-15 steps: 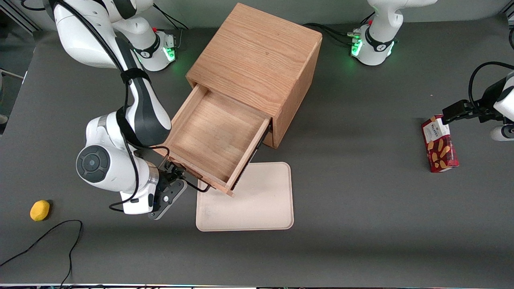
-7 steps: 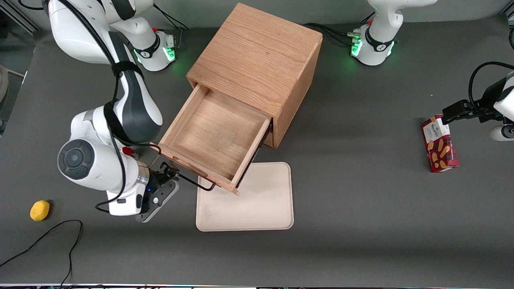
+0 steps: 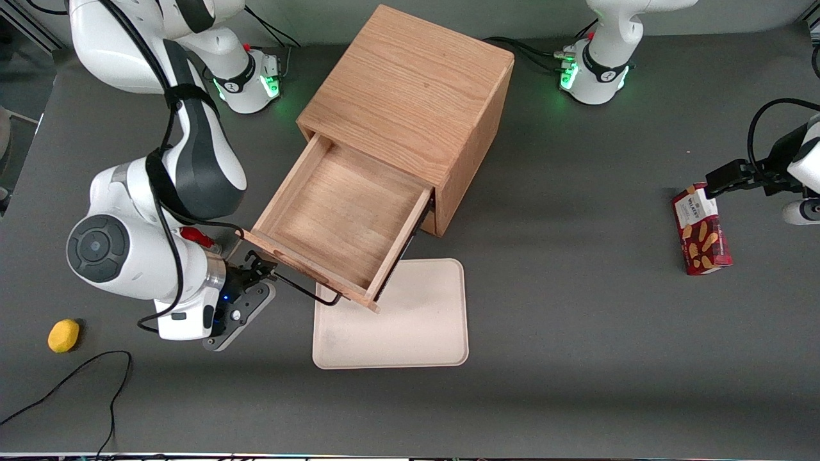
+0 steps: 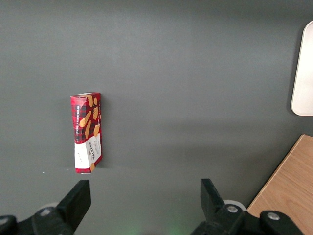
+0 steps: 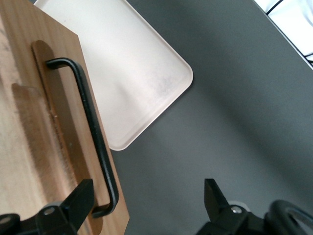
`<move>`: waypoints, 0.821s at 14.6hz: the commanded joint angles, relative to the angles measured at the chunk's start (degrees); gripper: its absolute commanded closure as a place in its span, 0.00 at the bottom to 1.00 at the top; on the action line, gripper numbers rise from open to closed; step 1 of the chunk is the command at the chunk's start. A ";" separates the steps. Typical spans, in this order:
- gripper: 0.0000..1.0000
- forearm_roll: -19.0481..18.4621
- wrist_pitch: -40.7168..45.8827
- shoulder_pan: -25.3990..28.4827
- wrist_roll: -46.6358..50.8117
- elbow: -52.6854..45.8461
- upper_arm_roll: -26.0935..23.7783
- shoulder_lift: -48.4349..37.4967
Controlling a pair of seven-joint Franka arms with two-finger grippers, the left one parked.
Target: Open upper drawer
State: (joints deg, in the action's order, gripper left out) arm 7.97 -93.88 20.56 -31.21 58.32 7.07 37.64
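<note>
The upper drawer (image 3: 339, 218) stands pulled far out of the oak cabinet (image 3: 416, 89), and its wooden inside is bare. Its thin black bar handle (image 3: 307, 291) runs along the drawer front (image 5: 34, 122). My right gripper (image 3: 256, 267) hovers at the end of the handle (image 5: 93, 127) that lies toward the working arm's end of the table. The gripper (image 5: 148, 198) is open wide, and the handle's bent end sits just inside one of its fingers (image 5: 80, 196) without being clamped. The lower drawer is hidden under the open one.
A beige tray (image 3: 410, 320) lies on the table partly under the drawer's front corner; its corner (image 5: 127, 73) shows past the handle. A yellow fruit (image 3: 63, 335) and a black cable (image 3: 77, 378) lie near the working arm. A red cookie box (image 3: 701, 230) lies toward the parked arm's end.
The right arm and gripper have risen a little, staying near the same end of the handle. The drawer has stayed pulled out.
</note>
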 commanded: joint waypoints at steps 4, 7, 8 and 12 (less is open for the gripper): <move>0.00 -2.87 3.97 0.27 6.85 -1.55 -0.21 -4.14; 0.00 -4.28 5.90 0.27 9.85 -1.46 -0.39 -7.13; 0.00 -4.28 6.86 0.19 10.55 -1.46 -0.39 -8.10; 0.00 -4.19 10.90 -0.08 11.17 -1.37 0.05 -11.44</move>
State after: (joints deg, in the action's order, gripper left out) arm 4.52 -85.46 20.59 -21.90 56.35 7.11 28.30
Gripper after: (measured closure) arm 0.000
